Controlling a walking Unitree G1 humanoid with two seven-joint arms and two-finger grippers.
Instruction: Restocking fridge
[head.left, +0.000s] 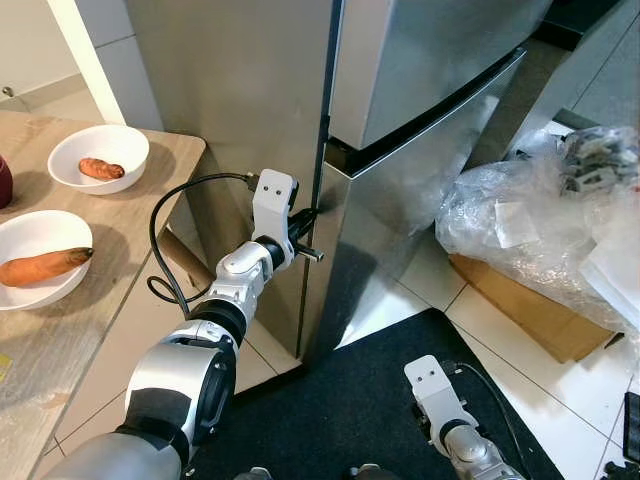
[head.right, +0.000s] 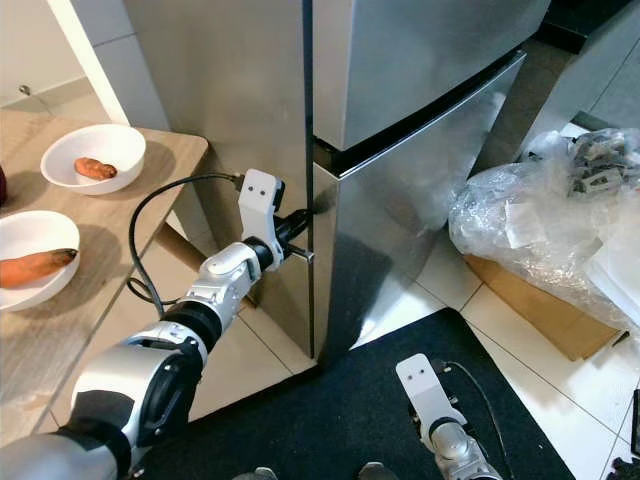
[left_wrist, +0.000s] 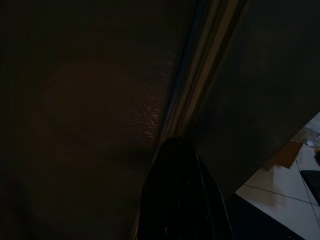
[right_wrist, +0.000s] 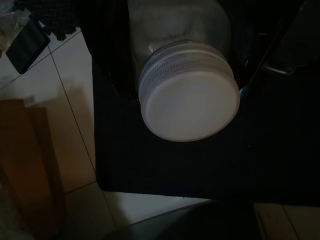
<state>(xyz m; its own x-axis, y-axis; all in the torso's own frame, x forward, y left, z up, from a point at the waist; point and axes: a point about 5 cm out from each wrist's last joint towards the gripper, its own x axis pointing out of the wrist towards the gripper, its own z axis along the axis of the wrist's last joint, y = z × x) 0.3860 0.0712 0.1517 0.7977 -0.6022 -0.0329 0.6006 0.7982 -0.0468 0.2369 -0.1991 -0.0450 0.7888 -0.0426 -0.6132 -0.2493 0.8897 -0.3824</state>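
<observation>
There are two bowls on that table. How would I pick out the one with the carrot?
Start at the tall steel fridge and look to the wooden table on its left. Two white bowls sit there; take the nearer bowl, by the table's front. It holds a long orange carrot, while the farther bowl holds a short stubby piece.

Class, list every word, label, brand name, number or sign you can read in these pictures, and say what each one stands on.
None can be read.
Fridge: bare steel doors, with no badge or label in sight.
Jar in the right pincer: plain white lid, no print.
Clear plastic bags: pale patches inside, too blurred to tell whether they bear print.
Two white bowls, cardboard: unmarked.
</observation>
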